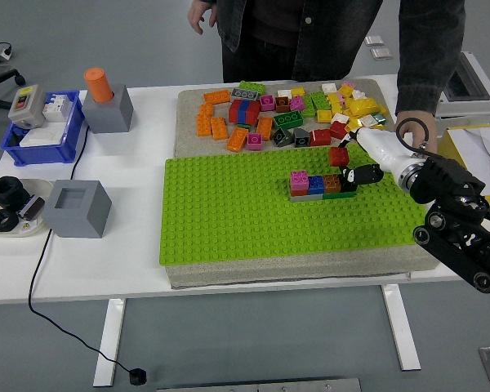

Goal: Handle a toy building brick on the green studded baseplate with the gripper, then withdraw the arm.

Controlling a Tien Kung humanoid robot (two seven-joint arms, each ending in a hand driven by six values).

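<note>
We're seeing the right hand [361, 166] coming in from 3 o'clock over the green baseplate [229, 220], fingers pinching a dark red brick [339, 156] & holding it just above the right end of the brick row [322, 184], which is sitting on the plate's upper-right area. A person's hand [412, 129] is resting on the table near the plate's 2 o'clock corner, w/ the loose brick pile [294, 114] lying on the grey mat at 12 o'clock.
</note>
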